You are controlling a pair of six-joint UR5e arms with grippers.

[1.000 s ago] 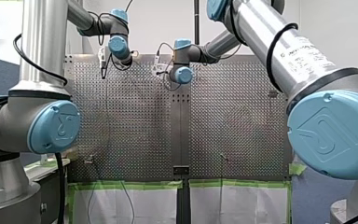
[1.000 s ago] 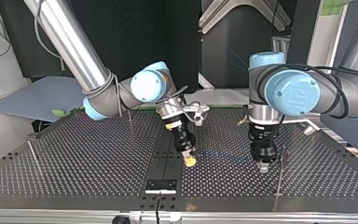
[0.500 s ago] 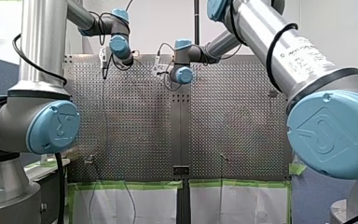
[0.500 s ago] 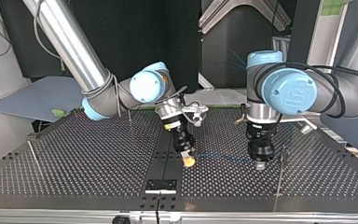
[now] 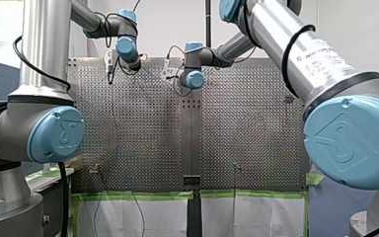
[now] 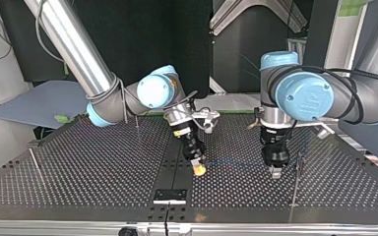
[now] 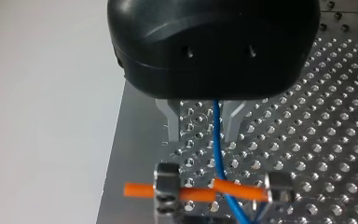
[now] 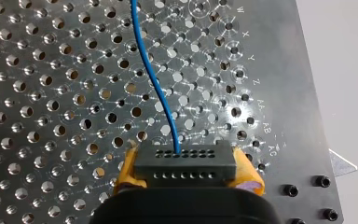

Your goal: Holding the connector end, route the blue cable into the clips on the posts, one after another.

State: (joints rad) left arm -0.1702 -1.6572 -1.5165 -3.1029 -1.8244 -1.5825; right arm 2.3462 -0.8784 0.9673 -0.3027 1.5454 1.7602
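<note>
Right wrist view: connector gripped, blue cable led out over the counter toward the other arm.

The yellow-padded fingers point(image 8: 248, 176) of my right gripper point(image 8: 186, 163) are closed on the dark connector point(image 8: 185, 173), one pad pressed at each end of it. The blue cable point(image 8: 154, 84) is seen leaving the connector's face and running away over the perforated counter point(image 8: 51, 93). In the left wrist view the metal fingers point(image 7: 170, 122) of my left gripper point(image 7: 201, 138) are held apart, and the cable is passed between them with a gap at either side. Ahead of them the cable is passed under two orange bars point(image 7: 193, 192) carried by two metal blocks point(image 7: 167, 186). In the top view the cable is stretched low between the two grippers, and a thin post point(image 6: 298, 172) is seen upright just beside my left gripper.
</note>
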